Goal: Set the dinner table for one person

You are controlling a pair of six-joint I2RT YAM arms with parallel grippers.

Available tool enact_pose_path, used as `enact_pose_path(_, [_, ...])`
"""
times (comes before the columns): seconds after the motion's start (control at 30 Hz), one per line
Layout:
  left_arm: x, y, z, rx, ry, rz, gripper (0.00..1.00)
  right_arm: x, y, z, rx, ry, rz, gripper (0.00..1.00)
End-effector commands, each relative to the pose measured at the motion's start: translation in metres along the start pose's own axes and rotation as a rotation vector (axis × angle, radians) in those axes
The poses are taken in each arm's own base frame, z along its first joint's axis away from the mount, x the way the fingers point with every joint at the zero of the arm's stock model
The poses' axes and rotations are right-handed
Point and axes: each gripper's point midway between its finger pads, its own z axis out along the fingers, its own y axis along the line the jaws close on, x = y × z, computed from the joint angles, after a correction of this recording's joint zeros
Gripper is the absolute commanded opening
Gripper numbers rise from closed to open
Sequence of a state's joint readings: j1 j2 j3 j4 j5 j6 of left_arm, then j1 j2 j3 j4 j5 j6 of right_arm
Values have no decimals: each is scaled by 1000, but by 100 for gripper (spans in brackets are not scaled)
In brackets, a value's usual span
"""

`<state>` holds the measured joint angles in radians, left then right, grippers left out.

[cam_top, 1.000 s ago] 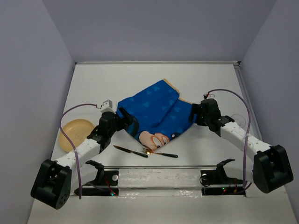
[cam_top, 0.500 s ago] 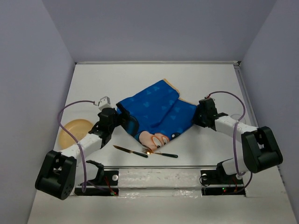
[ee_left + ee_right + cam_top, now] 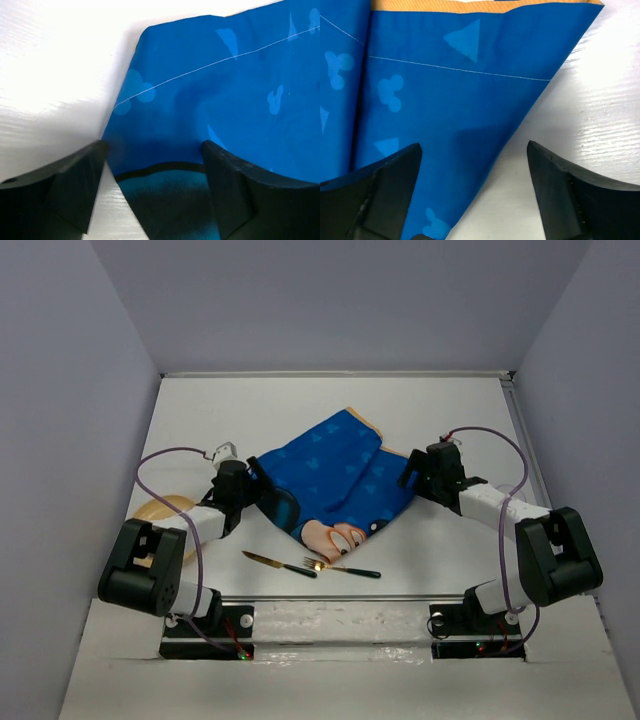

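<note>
Opposite corners of the folded blue mouse-print cloth mat (image 3: 335, 475) are straddled by the spread left gripper (image 3: 154, 150) and right gripper (image 3: 474, 147).

Dinner table (image 3: 330, 405): white, matt, faintly grained. Mat (image 3: 330, 472): blue woven cloth, white stitching. Fork (image 3: 340, 568): shiny metal.

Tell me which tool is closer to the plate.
Left. The left tool is at the mat's left edge, just right of the plate; the right tool is at the mat's right corner.
</note>
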<state>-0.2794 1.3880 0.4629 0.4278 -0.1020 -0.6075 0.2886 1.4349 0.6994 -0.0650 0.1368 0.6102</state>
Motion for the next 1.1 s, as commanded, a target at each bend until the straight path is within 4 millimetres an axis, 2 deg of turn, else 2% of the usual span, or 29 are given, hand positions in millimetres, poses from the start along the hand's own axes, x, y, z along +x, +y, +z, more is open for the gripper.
enact_pose_path(0.0, [-14,-11,8,31,-40,11,80,-17,8,3,-23,-56,14,93])
enact_pose_path(0.1, [-12,-15,12,49,-35,-4,62,-7,3,13,3,-22,23,87])
enact_pose_path(0.13, [-11,-15,13,53,-36,-9,52,-6,4,15,3,-15,28,83])
enact_pose_path(0.2, [-14,-19,13,73,-50,-22,44,-5,5,16,2,-10,49,71])
enact_pose_path(0.27, [-19,-22,12,87,-72,-31,33,-13,13,17,-32,-39,60,60])
enact_pose_path(0.3, [-24,-24,10,94,-92,-35,29,-15,16,17,-43,-46,60,41])
enact_pose_path(0.33, [-28,-26,9,101,-111,-40,18,-17,20,18,-57,-47,57,27])
enact_pose_path(0.37, [-31,-26,8,101,-127,-45,12,-22,24,18,-70,-56,55,16])
enact_pose_path(0.4, [-34,-27,6,107,-140,-47,1,-34,33,16,-93,-77,40,0])
enact_pose_path(0.43, [-38,-28,5,110,-158,-49,0,-42,42,10,-128,-90,29,0])
enact_pose_path(0.5, [-46,-27,2,105,-195,-55,0,-72,65,-5,-195,-152,-16,0])
enact_pose_path(0.57, [-51,-27,0,106,-221,-60,0,-94,78,-27,-229,-189,-51,0])
enact_pose_path(0.6, [-54,-27,-3,111,-235,-71,0,-116,88,-42,-239,-230,-83,0])
enact_pose_path(0.63, [-57,-28,-7,117,-251,-81,0,-121,95,-52,-245,-235,-108,0])
enact_pose_path(0.67, [-56,-24,-11,120,-272,-93,0,-119,90,-61,-216,-204,-155,0])
enact_pose_path(0.8, [-87,-33,-41,177,-404,-142,0,-142,93,-106,-156,-217,-239,0])
enact_pose_path(0.83, [-91,-36,-46,190,-420,-153,0,-163,104,-133,-179,-273,-236,0])
enact_pose_path(0.87, [-98,-40,-52,211,-442,-166,0,-165,103,-145,-172,-268,-246,0])
enact_pose_path(0.97, [-103,-49,-60,257,-457,-183,0,-187,127,-194,-247,-344,-237,0])
enact_pose_path(1.03, [-101,-48,-61,261,-456,-185,0,-192,136,-204,-278,-361,-236,0])
enact_pose_path(1.07, [-101,-46,-60,255,-458,-185,0,-189,140,-190,-272,-329,-244,0])
